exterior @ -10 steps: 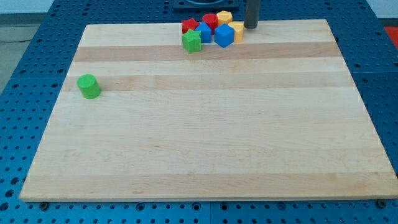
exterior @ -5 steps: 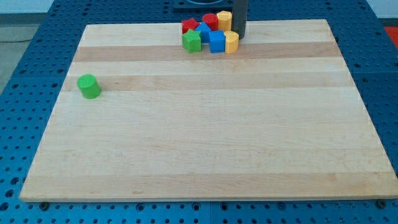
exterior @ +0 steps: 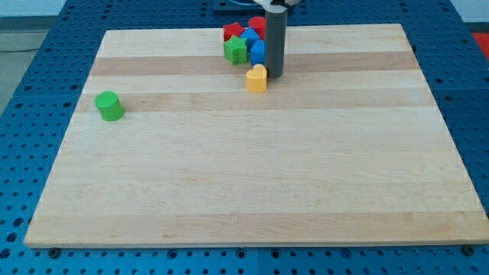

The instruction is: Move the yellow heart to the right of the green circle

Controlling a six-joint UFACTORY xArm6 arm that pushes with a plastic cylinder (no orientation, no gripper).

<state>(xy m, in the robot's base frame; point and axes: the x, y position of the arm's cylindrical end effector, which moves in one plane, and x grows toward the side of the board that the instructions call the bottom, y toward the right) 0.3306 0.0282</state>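
Observation:
The yellow heart (exterior: 257, 78) lies on the wooden board just below the cluster of blocks at the view's top. My tip (exterior: 274, 74) stands right against its upper right side. The green circle (exterior: 109, 105) sits far off at the view's left, alone. The rod hides part of the cluster behind it.
The cluster at the view's top holds a green block (exterior: 235, 50), a red block (exterior: 232, 32), another red block (exterior: 257, 25) and blue blocks (exterior: 256, 50). The board's top edge (exterior: 153, 31) runs just behind them.
My tip has swept from the cluster's upper right down and to the left. It has pushed the yellow heart out of the cluster, down onto open board.

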